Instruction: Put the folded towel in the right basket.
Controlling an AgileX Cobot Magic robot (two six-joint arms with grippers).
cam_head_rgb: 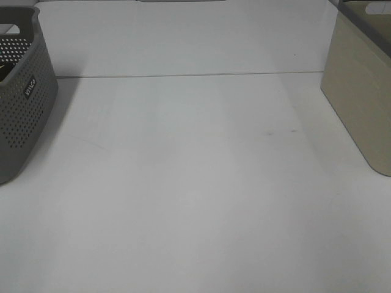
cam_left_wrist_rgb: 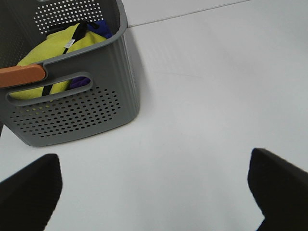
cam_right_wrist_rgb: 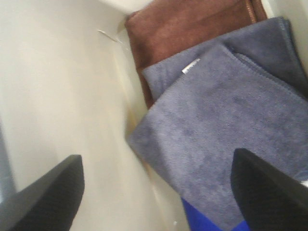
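Note:
The right basket (cam_head_rgb: 360, 104) is beige and stands at the table's right edge. In the right wrist view my right gripper (cam_right_wrist_rgb: 159, 192) is open and empty, inside that basket next to its pale wall (cam_right_wrist_rgb: 57, 86). Below it lies a folded grey-blue towel (cam_right_wrist_rgb: 226, 115), resting on a brown towel (cam_right_wrist_rgb: 187, 29) and a blue cloth (cam_right_wrist_rgb: 202, 219). My left gripper (cam_left_wrist_rgb: 154, 190) is open and empty above the bare table, a little way from the grey basket (cam_left_wrist_rgb: 72, 115). Neither arm shows in the exterior view.
The grey perforated basket (cam_head_rgb: 24, 104) stands at the table's left edge. It holds a yellow cloth (cam_left_wrist_rgb: 82, 41) and a purple-blue one (cam_left_wrist_rgb: 98, 26). An orange object (cam_left_wrist_rgb: 21, 75) lies against its rim. The white table (cam_head_rgb: 195, 183) spans between the baskets.

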